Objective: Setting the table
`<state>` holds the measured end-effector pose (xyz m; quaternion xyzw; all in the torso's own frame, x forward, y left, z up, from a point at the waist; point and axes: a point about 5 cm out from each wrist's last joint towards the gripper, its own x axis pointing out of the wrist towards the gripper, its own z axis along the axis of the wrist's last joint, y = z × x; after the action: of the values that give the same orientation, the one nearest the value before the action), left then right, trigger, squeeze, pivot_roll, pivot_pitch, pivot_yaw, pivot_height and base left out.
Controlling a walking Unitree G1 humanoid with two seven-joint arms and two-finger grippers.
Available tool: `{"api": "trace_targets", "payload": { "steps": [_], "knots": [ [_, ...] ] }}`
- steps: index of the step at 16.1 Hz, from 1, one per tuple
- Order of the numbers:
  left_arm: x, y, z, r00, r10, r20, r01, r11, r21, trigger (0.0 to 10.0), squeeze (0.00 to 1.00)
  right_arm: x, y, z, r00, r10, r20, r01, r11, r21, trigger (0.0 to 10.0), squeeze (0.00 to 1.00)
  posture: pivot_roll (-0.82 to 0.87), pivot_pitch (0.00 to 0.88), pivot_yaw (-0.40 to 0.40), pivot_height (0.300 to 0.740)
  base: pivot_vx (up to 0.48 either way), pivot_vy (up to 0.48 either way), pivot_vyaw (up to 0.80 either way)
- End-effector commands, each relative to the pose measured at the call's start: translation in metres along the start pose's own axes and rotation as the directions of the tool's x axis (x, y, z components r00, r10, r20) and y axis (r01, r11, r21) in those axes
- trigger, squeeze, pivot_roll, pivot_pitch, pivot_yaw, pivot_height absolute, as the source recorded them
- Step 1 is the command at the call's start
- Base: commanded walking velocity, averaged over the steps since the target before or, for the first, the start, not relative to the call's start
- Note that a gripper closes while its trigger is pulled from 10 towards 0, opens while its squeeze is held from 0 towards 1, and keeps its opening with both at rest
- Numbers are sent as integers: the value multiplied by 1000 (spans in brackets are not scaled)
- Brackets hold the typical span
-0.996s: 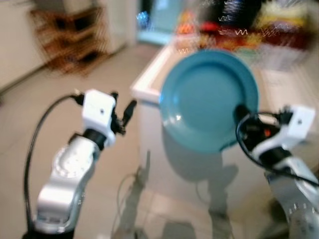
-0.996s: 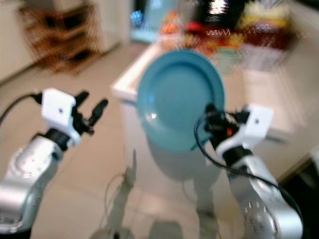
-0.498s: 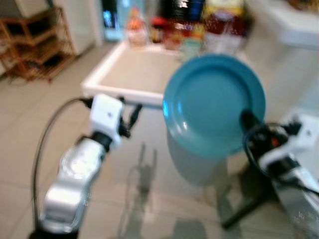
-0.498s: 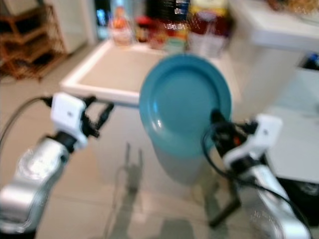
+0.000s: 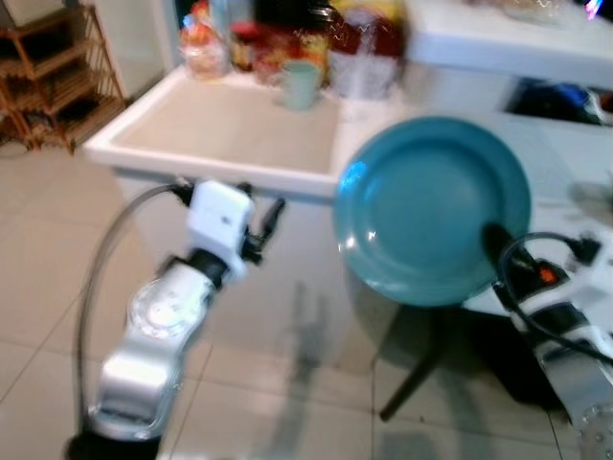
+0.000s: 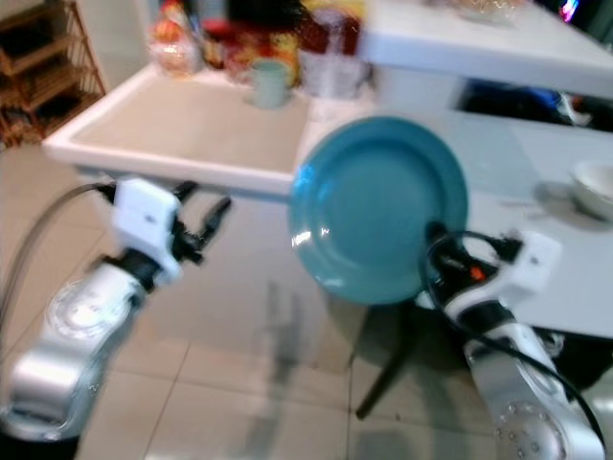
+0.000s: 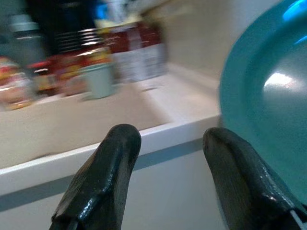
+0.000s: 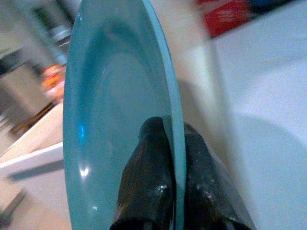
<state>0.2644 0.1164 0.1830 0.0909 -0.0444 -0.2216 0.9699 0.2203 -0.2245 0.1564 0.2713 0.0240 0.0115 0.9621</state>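
A round teal plate (image 5: 431,211) stands nearly on edge in the air in front of me, its face turned toward my head. My right gripper (image 8: 175,143) is shut on the plate's lower right rim, one finger on each side of the plate (image 8: 115,124). Just beyond the plate lies a white table (image 6: 517,182) with a white bowl (image 6: 594,187) at its far right. My left gripper (image 7: 168,143) is open and holds nothing, raised at my left in front of a beige counter (image 5: 230,125).
The beige counter carries a pale green mug (image 5: 300,83), jars and red packets (image 5: 359,43) along its back. A wooden rack (image 5: 43,81) stands at the far left. Tiled floor (image 5: 287,383) lies below. A dark table leg (image 5: 412,374) slants under the white table.
The camera has swung to the right, so the counter slid left and the white table with the bowl came into view. The plate remains held in the right gripper.
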Motion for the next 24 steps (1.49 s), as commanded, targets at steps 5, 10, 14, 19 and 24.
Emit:
{"api": "trace_targets", "payload": {
  "steps": [5,10,14,19,24],
  "knots": [
    [7,1,7,999,-20,33,19,1000,15,10000,0,-5,-8,11,996,-74,45,68,990,121,10000,0,-16,0,5,740,0,-480,0],
    [14,-3,9,998,-49,48,49,999,14,10000,0,7,-23,15,974,-218,59,192,938,288,10000,0,-24,0,18,740,0,-480,0],
    [19,-4,9,997,-46,56,45,999,13,10000,0,27,-11,7,980,-197,0,189,939,287,10000,0,-12,0,10,740,0,-480,0],
    [22,-4,7,998,-18,53,18,1000,0,10000,0,57,-4,-14,970,-222,-95,240,931,275,10000,0,-3,0,1,740,0,-96,0],
    [16,-8,-9,994,-104,-27,104,995,2,10000,0,88,-6,-26,953,-277,-124,301,917,262,10000,0,14,0,-5,740,0,0,0]
  ]
}}
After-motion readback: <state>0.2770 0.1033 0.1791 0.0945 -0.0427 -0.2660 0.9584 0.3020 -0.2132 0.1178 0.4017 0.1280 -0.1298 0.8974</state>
